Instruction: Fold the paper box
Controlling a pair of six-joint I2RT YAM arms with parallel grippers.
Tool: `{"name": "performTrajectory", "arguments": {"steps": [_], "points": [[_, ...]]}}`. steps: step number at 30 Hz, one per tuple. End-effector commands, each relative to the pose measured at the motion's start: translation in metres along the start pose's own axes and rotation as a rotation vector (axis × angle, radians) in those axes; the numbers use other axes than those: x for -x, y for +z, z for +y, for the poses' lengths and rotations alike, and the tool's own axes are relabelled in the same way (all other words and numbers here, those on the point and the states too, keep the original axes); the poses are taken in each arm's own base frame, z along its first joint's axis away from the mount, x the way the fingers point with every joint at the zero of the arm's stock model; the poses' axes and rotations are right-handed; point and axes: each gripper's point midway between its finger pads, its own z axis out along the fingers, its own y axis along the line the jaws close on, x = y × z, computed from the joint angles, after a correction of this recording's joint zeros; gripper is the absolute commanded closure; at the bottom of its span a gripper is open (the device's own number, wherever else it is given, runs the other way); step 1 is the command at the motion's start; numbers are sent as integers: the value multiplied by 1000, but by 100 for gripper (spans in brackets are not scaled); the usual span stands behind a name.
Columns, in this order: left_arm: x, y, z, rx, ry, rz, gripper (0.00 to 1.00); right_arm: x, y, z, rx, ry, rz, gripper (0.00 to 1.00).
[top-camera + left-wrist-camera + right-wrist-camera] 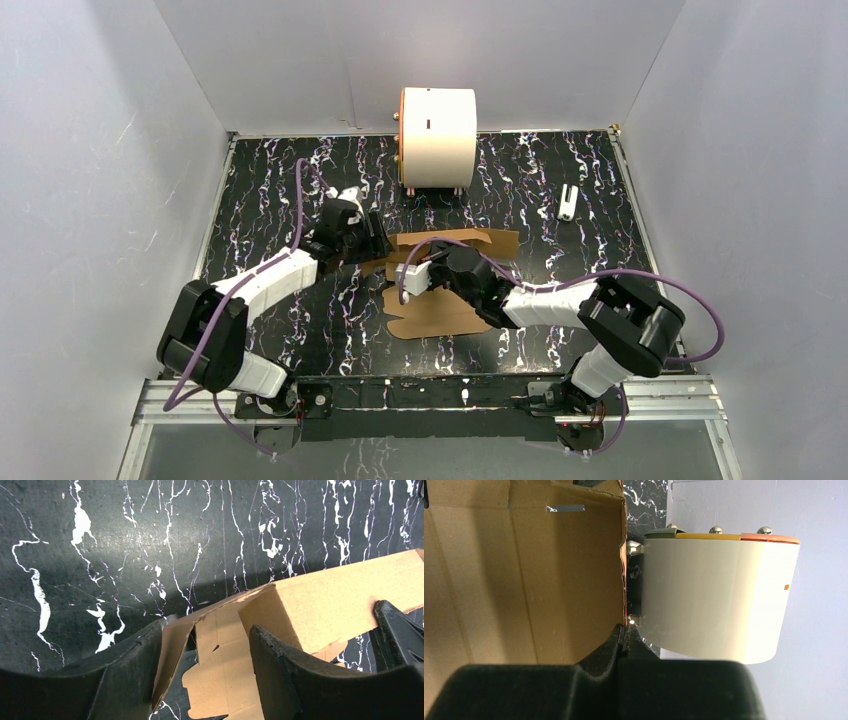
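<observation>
The paper box (440,315) is a brown cardboard sheet, partly folded up, lying mid-table between both arms. My left gripper (380,243) is at its left end. In the left wrist view the left gripper (207,628) is open and straddles a corner of the box (325,605), where a raised flap (172,655) leans on the left finger. My right gripper (436,268) reaches over the box from the right. The right wrist view shows the right gripper (626,633) shut on the edge of an upright panel of the box (524,580).
A large white cylinder with an orange rim (438,135) stands at the back, just behind the box, and shows close up as the cylinder (719,595) in the right wrist view. A small white object (568,202) lies at the back right. Grey walls enclose the black marbled table (280,200).
</observation>
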Motion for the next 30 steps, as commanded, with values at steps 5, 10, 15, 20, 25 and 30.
{"name": "performTrajectory", "arguments": {"steps": [5, 10, 15, 20, 25, 30], "points": [[1, -3, -12, 19, 33, -33, 45, 9, 2, -12, -75, 15, -20, 100], [-5, -3, -19, 8, 43, -24, 54, 7, 4, -8, -86, 16, -12, 100], [-9, -8, -29, -17, 51, -28, 60, 6, 2, -6, -101, 26, -18, 100], [-14, -12, -40, -44, 73, -30, 62, 9, 0, -8, -104, 34, -30, 100], [-22, -12, -42, -43, 93, -27, 62, 12, -3, -8, -105, 41, -50, 100], [-30, -12, -46, -59, 114, -38, 61, 12, -3, 0, -86, 39, -54, 100]]}}
